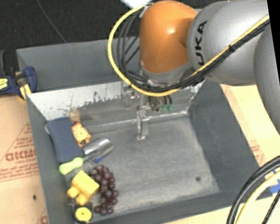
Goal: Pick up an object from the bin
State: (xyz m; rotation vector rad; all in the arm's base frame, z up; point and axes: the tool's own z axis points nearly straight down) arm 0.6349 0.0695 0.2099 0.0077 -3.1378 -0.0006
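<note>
1. Grey metal bin (pixel 208 140) is seen from above. A bunch of dark purple grapes (pixel 105 188), lying toward its lower left corner, is taken as the landmark.
2. Touching the grapes on their left, a yellow plastic block-shaped toy (pixel 83 186) is seen. A small yellow round disc (pixel 82 214) is laid to the lower left of the grapes, just below that toy.
3. Just above the grapes, a shiny silver metal cylinder (pixel 98 148) is laid tilted. A light green plastic handle-like piece (pixel 70 166) is placed above and left of the grapes.
4. Further above the grapes, a dark blue cloth-like pad (pixel 60 140) is spread by the left wall. A small yellow-and-orange toy figure (pixel 81 133) is laid at its right edge.
5. The gripper (pixel 142 129) is hung below the arm's orange wrist cover (pixel 167 36). It is placed well apart from the grapes, up and to their right, over bare bin floor near the back wall.
6. Whether the gripper is open or closed cannot be told.
7. Of the things around the grapes, the silver metal cylinder is found nearest the gripper, clearly apart from it.
</note>
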